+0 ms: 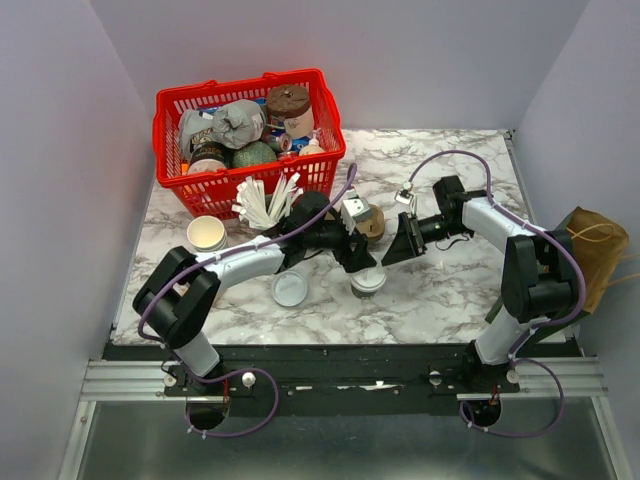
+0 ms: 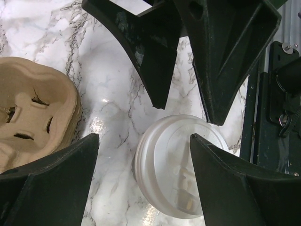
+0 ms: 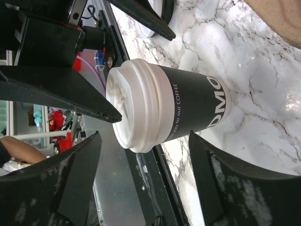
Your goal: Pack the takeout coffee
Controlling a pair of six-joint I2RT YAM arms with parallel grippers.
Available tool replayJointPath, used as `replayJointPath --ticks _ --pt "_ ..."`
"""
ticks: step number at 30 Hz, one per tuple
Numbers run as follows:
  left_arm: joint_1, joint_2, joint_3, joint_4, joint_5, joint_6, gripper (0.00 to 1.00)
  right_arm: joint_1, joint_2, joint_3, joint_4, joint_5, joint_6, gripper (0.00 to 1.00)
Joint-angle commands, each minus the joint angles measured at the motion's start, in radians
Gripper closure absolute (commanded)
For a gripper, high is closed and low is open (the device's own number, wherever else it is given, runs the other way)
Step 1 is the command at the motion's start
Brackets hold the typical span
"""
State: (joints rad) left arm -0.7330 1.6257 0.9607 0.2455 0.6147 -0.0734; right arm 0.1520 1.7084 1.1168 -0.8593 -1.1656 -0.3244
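The takeout coffee (image 1: 367, 283) stands upright on the marble table, a dark cup (image 3: 197, 110) with white lettering and a round white lid (image 2: 176, 165). My left gripper (image 1: 358, 262) hangs open over it. In the left wrist view the left gripper (image 2: 145, 137) has one finger over the lid and one off to the lid's left, and I cannot tell if either touches it. My right gripper (image 1: 402, 245) is open just to the cup's right. In the right wrist view the right gripper (image 3: 145, 136) has the cup's side just past its fingertips, not between them. The two grippers' fingers are close together.
A red basket (image 1: 325, 110) full of groceries stands at the back left. A cardboard cup carrier (image 1: 368, 220) (image 2: 28, 108) sits just behind the cup. White straws (image 1: 265, 200), a stack of paper cups (image 1: 207, 235) and a loose flat lid (image 1: 290, 290) lie left. A brown bag (image 1: 592, 240) is at the right edge.
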Motion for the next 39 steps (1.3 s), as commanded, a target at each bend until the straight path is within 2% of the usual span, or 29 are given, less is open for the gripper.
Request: replayJointPath --ticks 1,10,19,26,39 --pt "0.009 0.026 0.03 0.032 0.031 -0.019 0.15 0.008 0.022 0.018 -0.018 -0.035 -0.031 0.19" --pt "0.017 0.049 0.039 0.037 0.04 -0.025 0.16 0.014 0.026 0.021 -0.017 -0.04 -0.035 0.2" --pt "0.018 0.063 0.041 0.058 0.048 -0.048 0.16 0.02 0.037 0.015 0.0 -0.042 -0.021 0.25" --pt "0.023 0.077 0.046 0.08 0.042 -0.071 0.17 0.026 0.05 0.021 0.011 -0.043 -0.007 0.33" --pt "0.053 0.08 0.024 0.121 0.056 -0.127 0.18 0.034 0.069 0.051 0.026 -0.019 0.025 0.36"
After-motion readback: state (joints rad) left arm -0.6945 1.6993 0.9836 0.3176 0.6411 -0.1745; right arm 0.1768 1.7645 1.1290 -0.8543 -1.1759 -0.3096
